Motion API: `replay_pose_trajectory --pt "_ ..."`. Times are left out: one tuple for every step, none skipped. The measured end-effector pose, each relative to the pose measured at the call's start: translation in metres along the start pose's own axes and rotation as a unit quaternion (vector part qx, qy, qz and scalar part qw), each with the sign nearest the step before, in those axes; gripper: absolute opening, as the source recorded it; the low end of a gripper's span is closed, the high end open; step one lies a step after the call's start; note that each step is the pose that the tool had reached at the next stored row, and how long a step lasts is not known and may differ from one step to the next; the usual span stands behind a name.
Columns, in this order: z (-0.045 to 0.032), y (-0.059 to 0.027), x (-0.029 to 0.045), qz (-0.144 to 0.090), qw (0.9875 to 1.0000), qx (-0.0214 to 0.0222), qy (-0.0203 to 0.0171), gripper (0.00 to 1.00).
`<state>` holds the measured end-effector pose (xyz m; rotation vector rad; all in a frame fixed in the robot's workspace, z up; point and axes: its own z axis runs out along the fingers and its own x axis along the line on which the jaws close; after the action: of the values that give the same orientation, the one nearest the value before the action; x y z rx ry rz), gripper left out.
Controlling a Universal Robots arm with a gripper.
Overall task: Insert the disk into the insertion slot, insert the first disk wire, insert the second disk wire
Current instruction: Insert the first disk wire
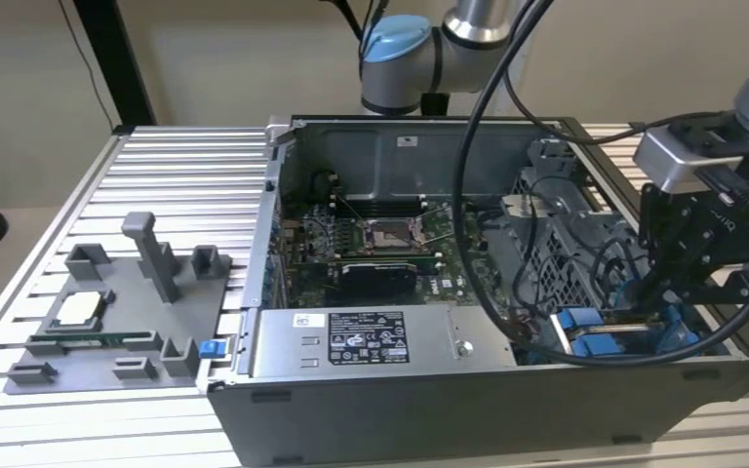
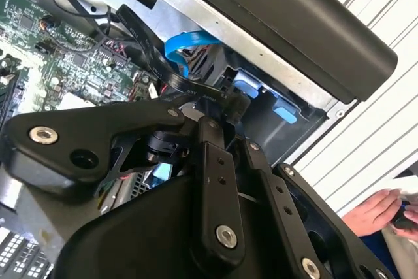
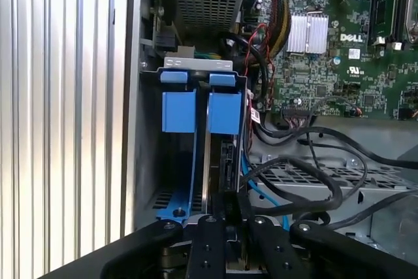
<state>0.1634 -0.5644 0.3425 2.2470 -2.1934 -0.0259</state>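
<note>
- The gripper [image 1: 667,292] is reaching down into the open computer case [image 1: 479,400], at the near corner on the exterior view's right.
- In the first wrist view, the gripper is looking pressed together on the plug of a black cable by the near end of the disk [image 3: 219,161], pinching it.
- The disk is standing on its thin edge inside the slot [image 3: 196,63], next to the blue rails [image 3: 177,110]. I cannot tell how deep it is sitting.
- I am guessing the step in hand is plugging this cable into the disk.
- To do it well, the plug should be going in straight, in line with the socket. If it is tipping to one side, it may be getting stuck.
- The push should be slow and even. The blue parts are looking like plastic, so a hard shove may be bending or snapping them.
- Other black cables [image 3: 307,181] and a thin blue cable [image 3: 258,191] are lying just beside the slot. The gripper should be staying off them, so none is getting pinched or dragged in.
- The green circuit board [image 3: 339,63] is sitting past the cables. A slip that way could be hurting its small parts.
- A person's hand [image 2: 375,210] is showing near the case, over the worktop [image 1: 179,175]. It should be staying well apart from the arm.
</note>
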Motion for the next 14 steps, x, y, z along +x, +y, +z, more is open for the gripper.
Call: replay_pose_trajectory --pt "0.0003 0.0 0.0 0.0 1.0 0.0 0.0 0.0" --pt "0.0005 0.0 0.0 0.0 1.0 0.0 0.0001 0.0" --pt "0.0007 0.0 0.0 0.0 1.0 0.0 0.0002 0.0" --pt "0.0009 0.0 0.0 0.0 1.0 0.0 0.0002 0.0" --pt "0.0012 0.0 0.0 0.0 1.0 0.0 0.0001 0.0" --pt "0.0013 0.0 0.0 0.0 1.0 0.0 0.0001 0.0" --pt "0.0015 0.0 -0.0001 0.0 1.0 0.0 0.0 0.0" --pt "0.0015 0.0 -0.0001 0.0 1.0 0.0 0.0 0.0" --pt "0.0016 0.0 -0.0001 0.001 1.0 0.0 -0.0001 0.0" --pt "0.0016 0.0 -0.0003 0.001 1.0 0.0 -0.0001 0.0" --pt "0.0015 0.0 -0.0003 0.002 1.0 0.0 -0.0001 0.0" --pt "0.0015 0.0 -0.0004 0.002 1.0 0.0 0.0 0.0" --pt "0.0015 0.0 -0.0005 0.003 1.0 0.0 -0.0001 0.0" --pt "0.0016 0.0 -0.0007 0.004 1.0 0.0 -0.0002 0.0"
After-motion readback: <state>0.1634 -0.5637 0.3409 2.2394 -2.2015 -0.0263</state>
